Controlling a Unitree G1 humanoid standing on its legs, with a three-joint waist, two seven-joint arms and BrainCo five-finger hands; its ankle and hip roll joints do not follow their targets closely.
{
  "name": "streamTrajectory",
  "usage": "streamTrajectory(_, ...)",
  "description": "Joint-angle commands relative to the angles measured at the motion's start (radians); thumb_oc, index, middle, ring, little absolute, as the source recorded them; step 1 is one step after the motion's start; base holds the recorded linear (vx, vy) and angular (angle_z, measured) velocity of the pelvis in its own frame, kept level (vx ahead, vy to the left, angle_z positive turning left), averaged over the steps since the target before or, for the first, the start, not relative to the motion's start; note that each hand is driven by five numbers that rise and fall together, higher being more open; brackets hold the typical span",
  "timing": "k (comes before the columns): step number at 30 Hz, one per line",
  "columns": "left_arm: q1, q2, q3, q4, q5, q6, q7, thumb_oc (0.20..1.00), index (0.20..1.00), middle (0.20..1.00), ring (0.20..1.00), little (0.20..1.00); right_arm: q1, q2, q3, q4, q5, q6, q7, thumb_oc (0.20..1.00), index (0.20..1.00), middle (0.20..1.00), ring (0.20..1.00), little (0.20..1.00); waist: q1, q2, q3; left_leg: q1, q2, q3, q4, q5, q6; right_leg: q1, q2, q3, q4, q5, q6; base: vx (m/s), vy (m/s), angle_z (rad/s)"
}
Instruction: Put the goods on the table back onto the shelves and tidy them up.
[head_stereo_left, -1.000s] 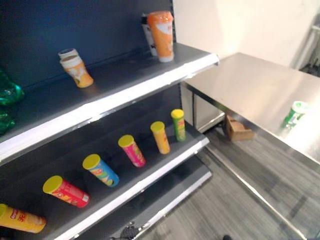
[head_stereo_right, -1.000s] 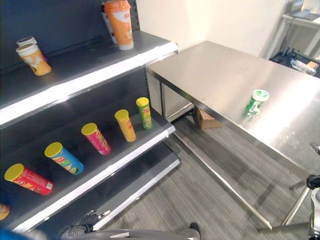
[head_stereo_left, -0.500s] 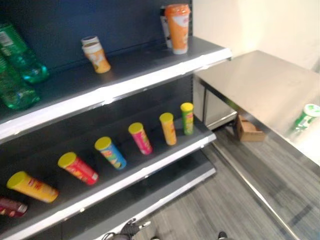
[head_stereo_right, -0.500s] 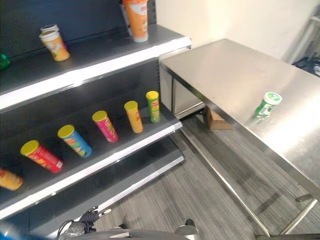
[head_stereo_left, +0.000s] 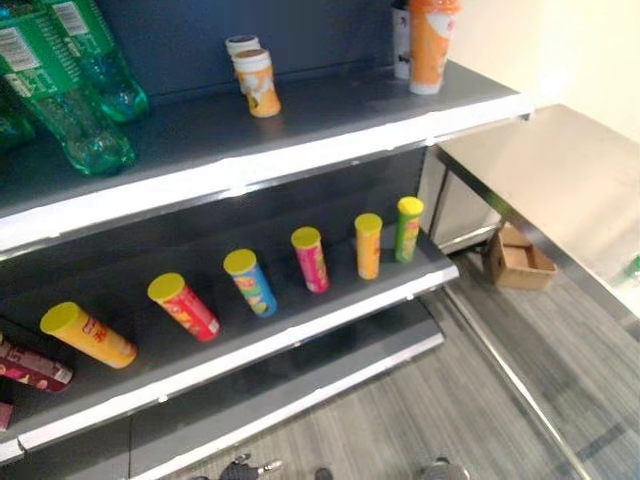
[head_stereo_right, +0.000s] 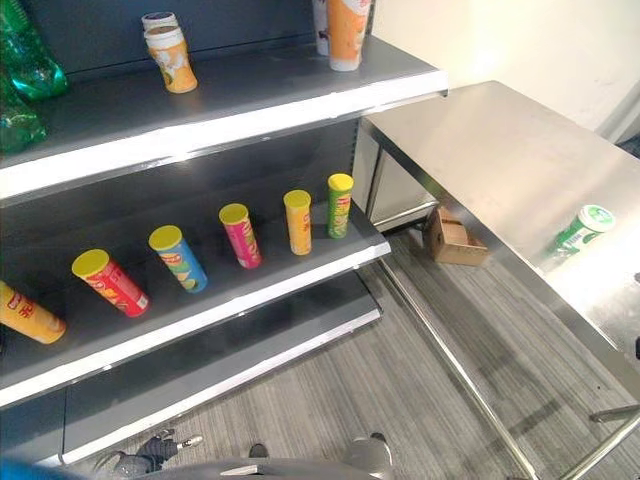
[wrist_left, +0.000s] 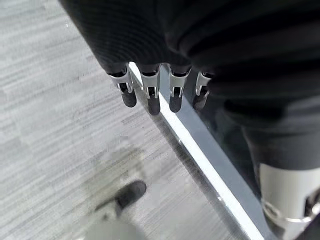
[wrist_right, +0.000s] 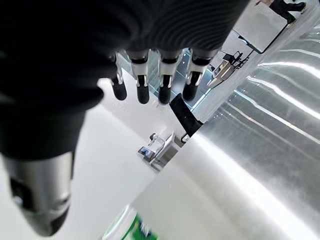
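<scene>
A green can with a white lid (head_stereo_right: 582, 226) stands on the steel table (head_stereo_right: 490, 150) at the right. It also shows at the edge of the right wrist view as the green can (wrist_right: 132, 227), below my right hand (wrist_right: 142, 90), whose fingers hang straight and hold nothing. My left hand (wrist_left: 152, 97) hangs open over the grey floor beside a shelf edge (wrist_left: 210, 165). The shelves stand at the left. Several yellow-lidded tubes (head_stereo_right: 240, 236) stand in a row on the middle shelf (head_stereo_right: 250, 295).
The upper shelf (head_stereo_right: 230, 120) carries a tall orange cup (head_stereo_right: 347, 30), a small orange cup (head_stereo_right: 170, 58) and green bottles (head_stereo_left: 70, 90). A cardboard box (head_stereo_right: 455, 238) sits on the floor under the table. Grey floor (head_stereo_right: 400, 400) lies between the shelves and the table.
The camera has swung to the left: the shelves and table have shifted right in the picture and green bottles have come into view. Nothing on the shelves or table has moved.
</scene>
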Motion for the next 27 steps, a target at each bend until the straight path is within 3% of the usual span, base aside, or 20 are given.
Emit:
streamTrajectory(1,-0.032,0.016,0.028,0.030,0.041,0.001,0.005,1.000,1.000,1.000,1.000,1.000,-0.047,-0.073,-0.039,-0.005,-0.015,-0.030,-0.016,1.000,1.000,1.000,1.000,1.000,0.007,-0.002,-0.012,-0.036,0.035,-0.030,0.004,-0.029,-0.078,0.055,0.073,-0.020,-0.153,0.016,-0.045,0.06,-0.168,0.23)
streamTrajectory(3,-0.032,0.020,0.044,0.040,0.037,0.001,0.009,1.000,1.000,1.000,1.000,1.000,-0.036,-0.070,-0.050,-0.007,-0.020,-0.024,-0.024,1.000,1.000,1.000,1.000,1.000,-0.004,-0.009,-0.013,-0.024,0.039,-0.050,0.004,-0.039,-0.091,0.044,0.054,0.033,-0.266,0.071,-0.032,0.11,-0.186,0.16)
streamTrajectory(5,-0.020,0.027,0.062,0.045,0.041,0.000,0.010,1.000,1.000,1.000,1.000,1.000,-0.007,-0.062,-0.066,-0.018,-0.038,-0.013,-0.021,1.000,1.000,1.000,1.000,1.000,-0.005,-0.021,-0.017,-0.006,0.040,-0.056,0.005,-0.047,-0.101,0.063,0.052,0.065,-0.319,0.082,-0.020,0.13,-0.171,0.21)
streamTrajectory(9,-0.007,0.029,0.081,0.044,0.057,-0.001,0.004,1.000,1.000,1.000,1.000,1.000,0.072,-0.045,-0.126,-0.080,-0.092,0.004,-0.016,1.000,1.000,1.000,1.000,1.000,-0.003,-0.043,-0.039,0.018,0.081,-0.056,0.020,-0.051,-0.130,0.115,0.074,0.035,-0.357,0.066,-0.021,0.12,-0.234,0.42)
streamTrajectory(10,-0.007,0.029,0.079,0.044,0.058,-0.001,0.004,1.000,1.000,1.000,1.000,1.000,0.076,-0.043,-0.131,-0.084,-0.093,0.006,-0.015,1.000,1.000,1.000,1.000,1.000,-0.003,-0.042,-0.040,0.016,0.084,-0.058,0.021,-0.051,-0.131,0.116,0.076,0.032,-0.357,0.066,-0.022,0.06,-0.335,0.19)
streamTrajectory(11,-0.010,0.021,0.067,0.031,0.054,0.001,0.003,1.000,1.000,1.000,1.000,1.000,0.111,-0.040,-0.169,-0.117,-0.096,0.001,-0.019,1.000,1.000,1.000,1.000,1.000,-0.013,-0.033,-0.048,-0.003,0.124,-0.071,0.049,-0.043,-0.149,0.141,0.114,0.002,-0.381,0.045,-0.042,0.04,-0.236,0.19)
streamTrajectory(16,-0.016,0.007,0.039,0.008,0.050,0.001,-0.005,1.000,1.000,1.000,1.000,1.000,0.116,-0.054,-0.165,-0.099,-0.068,-0.005,-0.001,1.000,1.000,1.000,1.000,1.000,-0.023,-0.013,-0.051,-0.011,0.166,-0.073,0.074,-0.031,-0.175,0.188,0.156,-0.038,-0.417,0.019,-0.065,0.04,-0.179,0.24)
streamTrajectory(27,-0.007,0.012,0.008,-0.002,0.069,0.004,-0.031,1.000,1.000,1.000,1.000,1.000,0.024,-0.087,-0.062,-0.090,-0.034,-0.015,0.054,1.000,1.000,1.000,1.000,1.000,-0.023,0.035,-0.036,0.002,0.197,-0.057,0.091,-0.011,-0.196,0.228,0.185,-0.058,-0.442,-0.010,-0.092,0.03,-0.065,0.01)
